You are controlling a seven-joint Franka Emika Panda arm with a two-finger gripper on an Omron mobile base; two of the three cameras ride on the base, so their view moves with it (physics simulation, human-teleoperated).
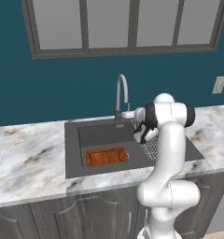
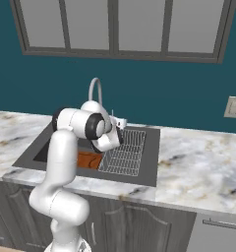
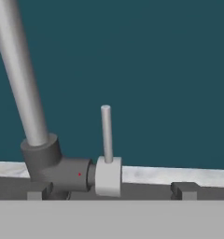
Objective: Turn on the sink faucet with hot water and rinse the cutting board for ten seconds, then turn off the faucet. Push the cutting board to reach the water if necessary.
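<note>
A marbled tabletop (image 1: pixel 25 154) runs under a window (image 1: pixel 123 25) on a teal wall, and the dark sink (image 1: pixel 73 154) is set into it. On the basin's right side lies a wire mesh dish rack (image 2: pixel 124 153), partly hidden by the white arm. The sink faucet (image 1: pixel 122 95) rises at the sink's back edge, its gooseneck arching forward. The cutting board (image 1: pixel 107 156) lies flat near the basin's front edge, left of the rack; from the right, the arm covers most of it. The pincer (image 3: pixel 111 193) sits at the faucet's base, its fingertips (image 3: pixel 185 190) apart on either side of the upright side lever (image 3: pixel 106 135), not clamped on it.
</note>
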